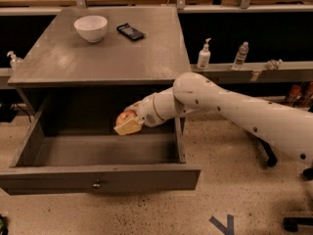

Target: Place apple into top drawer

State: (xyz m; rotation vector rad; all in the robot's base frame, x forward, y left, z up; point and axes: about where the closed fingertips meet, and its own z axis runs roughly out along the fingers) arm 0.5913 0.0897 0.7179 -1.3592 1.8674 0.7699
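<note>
The top drawer (98,177) of the grey cabinet is pulled wide open, with a small metal knob at the centre of its flat front panel. My gripper (126,123) reaches in from the right over the drawer's back right part, just under the cabinet top. It is shut on the apple (123,116), a small red and yellowish fruit held between pale fingers above the drawer floor. The white arm (234,109) stretches from the right.
A white bowl (91,28) and a black phone (130,32) lie on the cabinet top (73,58). Bottles (204,55) stand on a ledge to the right. A chair base (293,222) stands on the floor at lower right.
</note>
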